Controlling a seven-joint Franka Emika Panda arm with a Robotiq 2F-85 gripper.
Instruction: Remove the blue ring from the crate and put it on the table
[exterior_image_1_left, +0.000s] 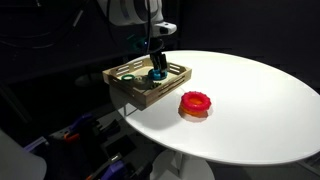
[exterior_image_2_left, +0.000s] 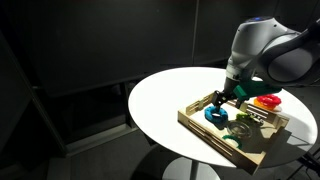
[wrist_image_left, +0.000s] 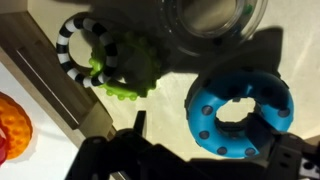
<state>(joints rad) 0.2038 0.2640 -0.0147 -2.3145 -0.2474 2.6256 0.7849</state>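
Observation:
The blue ring (exterior_image_1_left: 157, 74) lies flat inside the light-wood crate (exterior_image_1_left: 125, 84) at the table's edge; it also shows in an exterior view (exterior_image_2_left: 213, 114). In the wrist view the blue ring (wrist_image_left: 240, 110) rests on the crate floor, with the crate rim (wrist_image_left: 50, 92) at left. My gripper (exterior_image_1_left: 155, 60) hangs right over the ring, also seen in an exterior view (exterior_image_2_left: 228, 100). In the wrist view its fingers (wrist_image_left: 215, 142) are open, one left of the ring, one at the right edge of its hole. The white table (exterior_image_1_left: 250, 100) carries the crate.
A red-orange ring (exterior_image_1_left: 195, 104) lies on the table beside the crate. Inside the crate are a pale green ring (wrist_image_left: 128, 72), a black-and-white striped ring (wrist_image_left: 72, 48) and a clear round object (wrist_image_left: 212, 20). The room around is dark.

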